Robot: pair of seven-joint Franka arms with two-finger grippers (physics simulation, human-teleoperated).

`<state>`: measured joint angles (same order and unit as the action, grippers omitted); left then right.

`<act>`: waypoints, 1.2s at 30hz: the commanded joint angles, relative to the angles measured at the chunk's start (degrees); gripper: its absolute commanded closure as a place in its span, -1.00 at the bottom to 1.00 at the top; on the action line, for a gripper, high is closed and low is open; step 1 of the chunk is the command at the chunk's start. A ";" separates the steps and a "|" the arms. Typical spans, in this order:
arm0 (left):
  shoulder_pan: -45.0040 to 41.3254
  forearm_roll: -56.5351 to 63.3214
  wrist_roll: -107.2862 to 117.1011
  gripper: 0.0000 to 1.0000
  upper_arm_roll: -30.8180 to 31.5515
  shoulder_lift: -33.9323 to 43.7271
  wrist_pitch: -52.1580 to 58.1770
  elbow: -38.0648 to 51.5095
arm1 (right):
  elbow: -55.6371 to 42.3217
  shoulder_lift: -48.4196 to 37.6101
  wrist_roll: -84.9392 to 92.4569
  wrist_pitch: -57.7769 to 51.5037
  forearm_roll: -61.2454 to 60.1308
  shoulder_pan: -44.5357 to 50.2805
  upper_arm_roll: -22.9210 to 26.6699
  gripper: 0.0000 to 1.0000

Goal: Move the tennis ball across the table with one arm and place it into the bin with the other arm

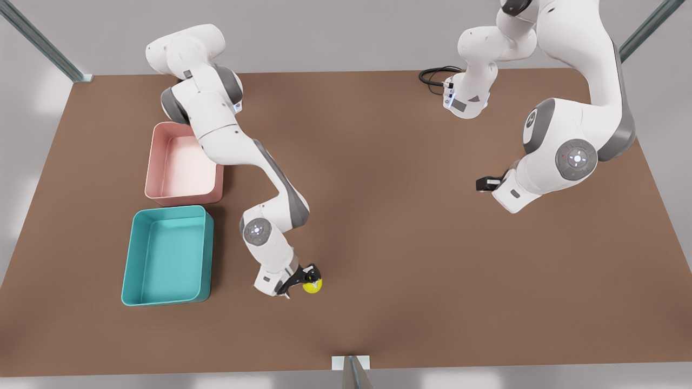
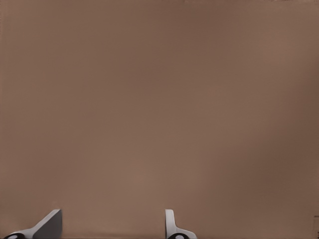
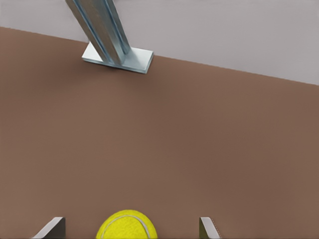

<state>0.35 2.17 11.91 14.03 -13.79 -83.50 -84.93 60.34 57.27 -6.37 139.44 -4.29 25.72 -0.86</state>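
table: flat matte brown top; no brand, label or writing can be read on anything.

tennis ball: yellow-green with a pale seam, lying on the table near its front edge, well to the front view's right of the teal bin and outside it. in the right wrist view the tennis ball sits between two fingertips, with a gap on each side.

right gripper: on the arm at the front view's left, low over the table, spread wide around the ball, not clamped on it.

left gripper: on the arm at the front view's right, well apart from the ball; this arm waits. its wrist view shows two pale fingertips set apart over bare table, nothing between them.

bin: teal, rectangular, low walls, nothing in it.

pink tray: smaller, just behind the bin, partly under the arm.

metal post: on a plate at the table edge, seen close from the right wrist; the front view gives its foot.

black cable: coiled near the far edge.
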 commanded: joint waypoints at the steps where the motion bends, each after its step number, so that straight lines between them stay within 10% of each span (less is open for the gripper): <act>1: 0.00 -0.06 9.89 -1.00 0.03 -0.01 0.10 0.02 | 1.10 -0.05 -2.16 5.76 0.51 0.56 0.07 -1.00; 33: -0.17 -0.06 9.89 -1.00 0.12 -0.45 1.41 -0.42 | 5.58 7.68 -2.86 19.29 0.16 3.37 1.03 -1.00; 36: -0.17 -0.06 9.89 -1.00 0.12 -0.36 1.85 -0.42 | 5.05 8.04 -2.77 19.29 0.25 3.45 1.12 -0.58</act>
<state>0.17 2.08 20.46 14.12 -14.22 -82.04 -85.37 65.47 65.32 -8.81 157.88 -4.27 29.10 0.19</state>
